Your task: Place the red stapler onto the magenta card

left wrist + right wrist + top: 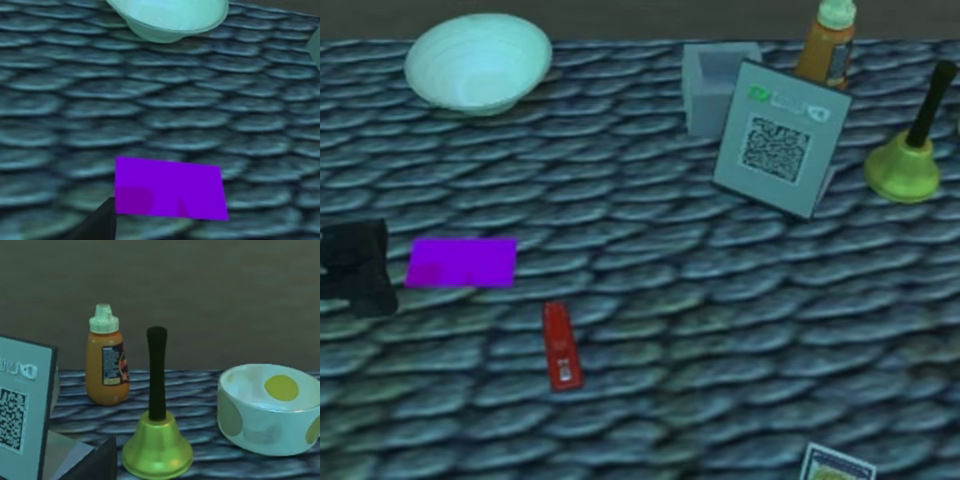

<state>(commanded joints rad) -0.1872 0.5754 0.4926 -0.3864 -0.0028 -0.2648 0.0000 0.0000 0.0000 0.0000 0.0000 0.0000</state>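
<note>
The left gripper [355, 268] is being seen as a dark mass at the table's left edge in the top view, just beside the left end of the magenta card [461, 262], low over the surface; whether its fingers are apart or together cannot be told, since only one dark fingertip [100, 222] is being shown in the left wrist view, at the near corner of the card [169, 189]. The right arm is not being seen in the top view; its wrist camera is being pointed across the right far corner of the table. The red stapler [561, 346] is lying flat on the table [700, 330], near the card's right lower corner but apart from it, its long axis running roughly toward the near edge, a pale metal detail showing at the nearer end. The card is lying flat and bare. The table is being covered by a blue-grey scale-patterned cloth. At the far left a pale bowl [478, 62] is sitting; toward the far right a grey box [705, 88], a tilted QR-code card [778, 138], an orange bottle [827, 45] and a brass bell [905, 160] with a black handle are standing. A spotted white bowl [270, 407] is being shown beside the bell in the right wrist view. A bordered card [836, 464] is lying at the near edge. A plain dull wall is being seen behind.
</note>
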